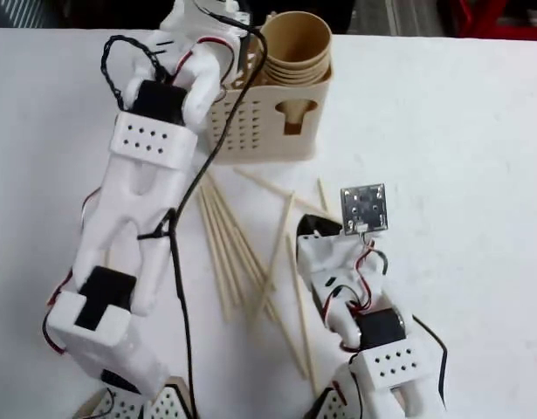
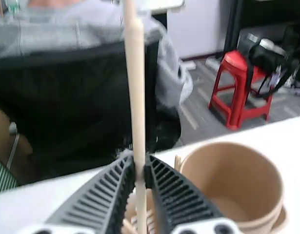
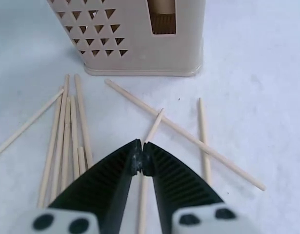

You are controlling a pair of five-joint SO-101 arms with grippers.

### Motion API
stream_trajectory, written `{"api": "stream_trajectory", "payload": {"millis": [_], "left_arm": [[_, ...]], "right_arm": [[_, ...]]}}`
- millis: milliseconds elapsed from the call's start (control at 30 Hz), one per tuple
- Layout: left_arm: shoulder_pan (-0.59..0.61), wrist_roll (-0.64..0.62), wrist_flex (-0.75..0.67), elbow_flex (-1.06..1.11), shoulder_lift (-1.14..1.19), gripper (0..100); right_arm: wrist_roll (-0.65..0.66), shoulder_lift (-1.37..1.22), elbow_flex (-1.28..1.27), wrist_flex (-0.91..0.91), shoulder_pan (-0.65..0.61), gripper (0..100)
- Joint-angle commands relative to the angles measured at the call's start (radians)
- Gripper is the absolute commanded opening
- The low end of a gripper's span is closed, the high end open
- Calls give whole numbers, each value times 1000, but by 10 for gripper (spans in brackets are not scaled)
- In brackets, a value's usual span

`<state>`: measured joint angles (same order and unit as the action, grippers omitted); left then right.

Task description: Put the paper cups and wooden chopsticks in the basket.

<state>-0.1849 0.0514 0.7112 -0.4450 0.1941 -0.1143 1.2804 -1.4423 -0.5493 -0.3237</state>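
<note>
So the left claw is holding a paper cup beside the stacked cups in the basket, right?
Not quite. The left claw holds a wooden chopstick, upright, not a paper cup; the left wrist view shows it. The rest stands: the stacked paper cups sit beside it in the basket.

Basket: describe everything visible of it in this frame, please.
The basket is a beige, plastic-looking rectangular bin standing upright on the white table. Its walls are pierced with small holes, and the front wall has a larger bulb-shaped cutout. A stack of brown paper cups sits inside, rising above the rim. The left arm covers one end; its hand holds a chopstick upright near the cups. Loose chopsticks lie on the table in front.
</note>
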Motion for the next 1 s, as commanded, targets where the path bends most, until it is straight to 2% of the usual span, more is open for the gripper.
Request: {"api": "stream_trajectory", "payload": {"millis": [0, 200, 500, 900, 967], "left_arm": [[4, 6, 92, -40, 4, 32], [8, -2, 195, -40, 33, 179], [10, 8, 316, -43, -10, 184], [97, 9, 609, -41, -220, 185], [113, 41, 661, -41, -231, 185]], "right_arm": [[0, 13, 8, 24, -5, 18], [0, 8, 8, 24, -4, 18], [0, 7, 8, 24, -4, 18], [2, 7, 8, 24, -4, 18], [2, 7, 8, 22, -4, 18]]}}
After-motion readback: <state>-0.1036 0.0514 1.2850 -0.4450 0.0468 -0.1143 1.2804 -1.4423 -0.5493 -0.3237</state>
